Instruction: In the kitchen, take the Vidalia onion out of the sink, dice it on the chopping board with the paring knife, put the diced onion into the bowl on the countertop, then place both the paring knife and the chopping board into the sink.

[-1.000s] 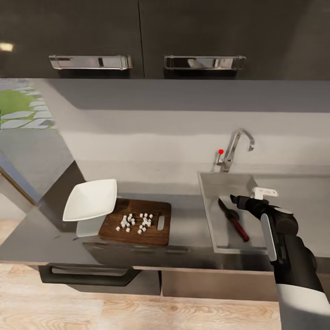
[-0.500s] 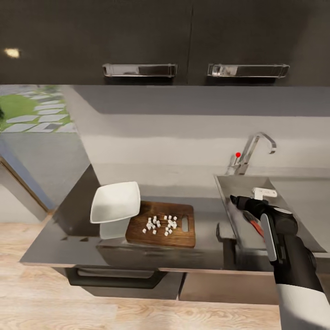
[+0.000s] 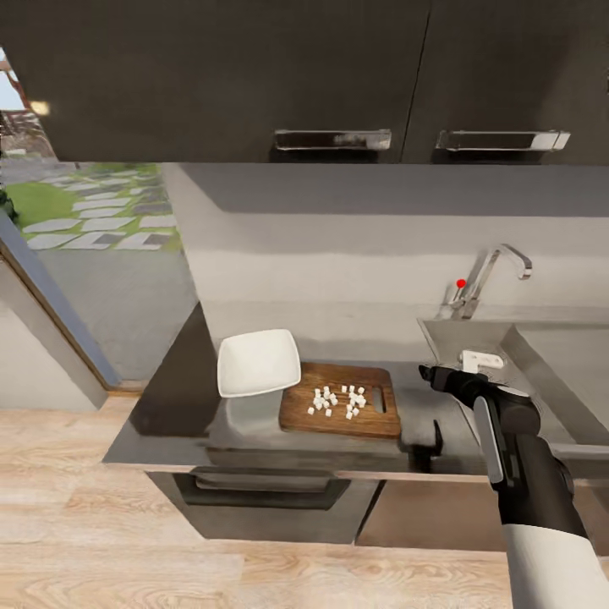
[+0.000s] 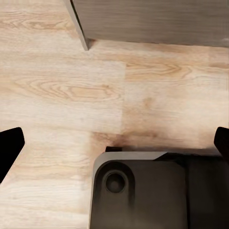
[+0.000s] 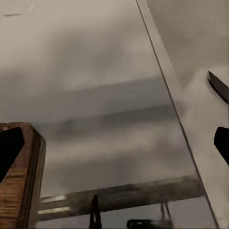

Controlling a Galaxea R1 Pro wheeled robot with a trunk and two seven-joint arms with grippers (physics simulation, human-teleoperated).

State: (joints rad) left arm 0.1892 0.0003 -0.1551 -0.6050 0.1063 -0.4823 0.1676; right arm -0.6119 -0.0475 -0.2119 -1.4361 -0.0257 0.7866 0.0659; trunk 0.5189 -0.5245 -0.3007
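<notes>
The right pincer point(image 3: 433, 372) hung over the bare grey strip of tabletop point(image 3: 414, 397) between the chopping board point(image 3: 342, 412) and the sink point(image 3: 518, 348), its fingers spread wide and holding nothing. In the right wrist view, the paring knife point(image 5: 218, 86) showed as a dark pointed blade tip inside the sink, past the rim, and the board's brown end stood near one fingertip. The board lay flat close to the tabletop's front edge, small white pieces of diced onion point(image 3: 340, 400) scattered on it beside its handle slot. The white square bowl point(image 3: 258, 362) sat tilted, just beside the board's far-left corner. The left pincer point(image 4: 114, 138), fingers wide apart and empty, pointed down at the pale wooden floor point(image 4: 62, 90). Dark cabinets point(image 3: 254, 76) with bar handles hung overhead.
</notes>
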